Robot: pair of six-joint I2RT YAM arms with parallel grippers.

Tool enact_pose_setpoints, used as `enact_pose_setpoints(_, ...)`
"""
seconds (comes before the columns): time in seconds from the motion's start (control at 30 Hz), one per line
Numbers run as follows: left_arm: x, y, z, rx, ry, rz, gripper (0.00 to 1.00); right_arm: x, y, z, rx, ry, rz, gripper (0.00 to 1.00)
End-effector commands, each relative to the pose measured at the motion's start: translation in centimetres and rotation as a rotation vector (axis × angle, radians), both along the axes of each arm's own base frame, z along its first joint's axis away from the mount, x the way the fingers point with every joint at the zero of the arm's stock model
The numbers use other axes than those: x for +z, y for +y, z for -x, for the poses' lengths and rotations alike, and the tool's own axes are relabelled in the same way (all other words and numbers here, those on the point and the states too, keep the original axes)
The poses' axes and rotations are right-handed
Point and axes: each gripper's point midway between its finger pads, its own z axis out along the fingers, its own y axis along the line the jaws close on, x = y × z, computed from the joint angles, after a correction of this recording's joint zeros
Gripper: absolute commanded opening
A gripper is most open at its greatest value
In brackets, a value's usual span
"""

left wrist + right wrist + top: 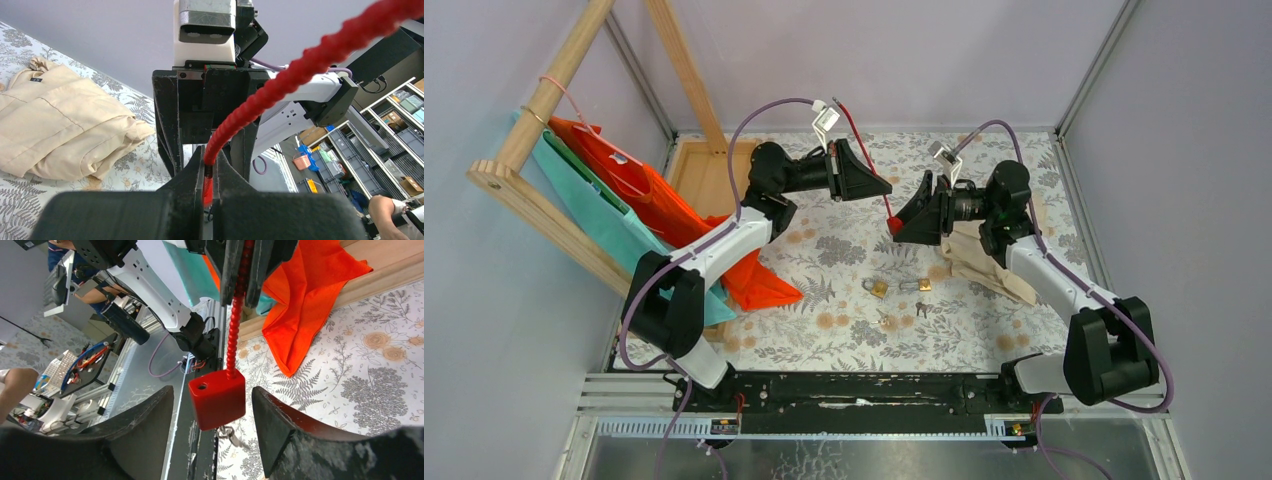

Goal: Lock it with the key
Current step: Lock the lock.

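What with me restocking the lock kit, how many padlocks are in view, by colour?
Red cable lock: 1
Brass padlocks: 2
Total: 3

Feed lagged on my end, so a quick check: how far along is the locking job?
Done: the left gripper is shut on the cable, lifted off the table. In hand: the body hangs between the open right gripper fingers, not gripped. Left: the body's hole shows empty, so the cable end is not in, and neither gripper holds a key; keys lie on the table.
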Motion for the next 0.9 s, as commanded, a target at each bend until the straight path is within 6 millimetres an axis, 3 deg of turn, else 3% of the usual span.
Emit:
enact_pose_setpoints(0.0, 1.8, 0.5, 0.9, 0.003, -0.079, 0.052, 0.00, 1.2, 0.3, 0.6, 0.038, -0.046, -0.028, 0.63)
enact_pose_setpoints(0.37, 1.7, 0.5, 0.8, 0.013, -0.062, 0.061, 0.00, 1.0, 0.3, 0.9, 0.044, -0.041, -0.032, 0.47)
enact_pose_setpoints(0.57, 0.9, 0.4, 0.0, 0.048, -0.030, 0.031, 0.01, 1.1, 0.4, 0.8, 0.039, -0.049, -0.034, 0.27)
enact_pose_setpoints(0.7, -0.3, 0.2, -1.2, 0.105, 0.025, -0.026, 0.11, 0.9, 0.4, 0.2, 0.014, -0.059, -0.031, 0.01)
enact_pose_setpoints(0.87, -1.4, 0.2, -2.9, 0.188, 0.086, -0.094, 0.23, -0.2, 0.6, -1.1, -0.036, -0.060, 0.025, 0.00)
